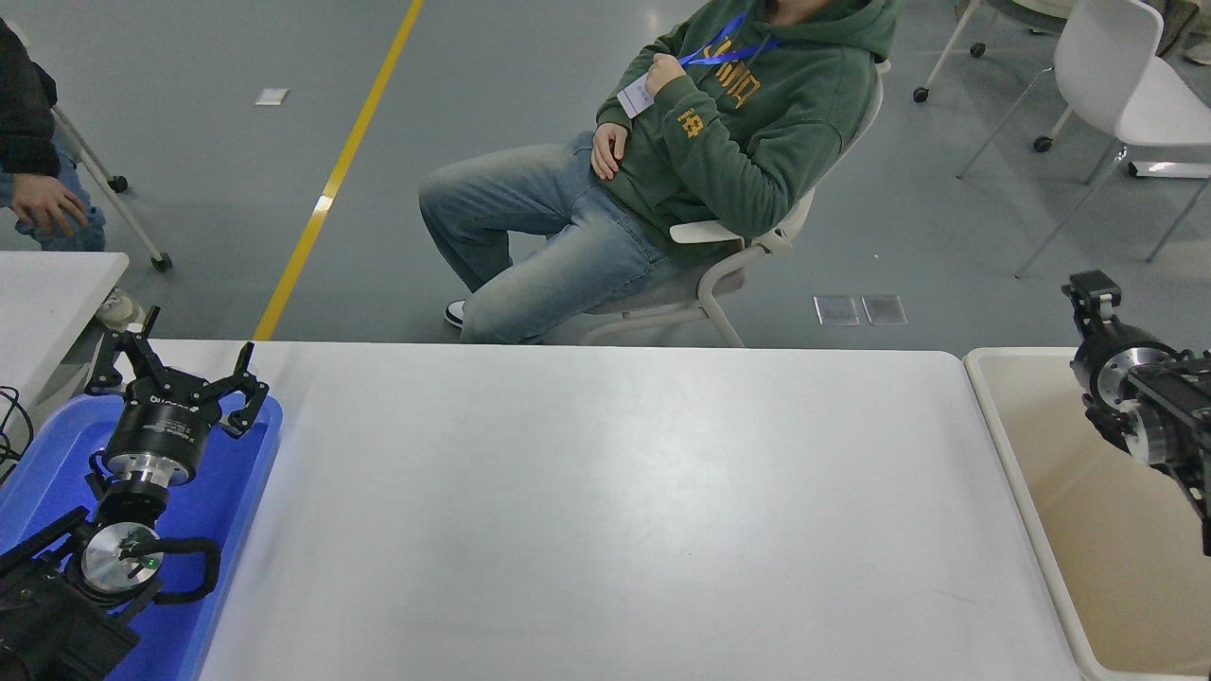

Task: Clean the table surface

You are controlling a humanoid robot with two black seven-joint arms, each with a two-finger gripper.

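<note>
Table surface [605,511]: smooth, plain white, rectangular with rounded corners, spanning between blue plastic tray [248,492] and beige plastic bin [1069,539]. Left gripper [175,364] over tray, fingers spread, holding nothing. Right gripper [1093,293] above bin; finger state unclear.

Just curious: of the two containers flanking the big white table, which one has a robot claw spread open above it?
The blue tray at the left: the left gripper hangs over it, fingers spread. The beige bin has the right gripper above it, fingers unclear.
</note>
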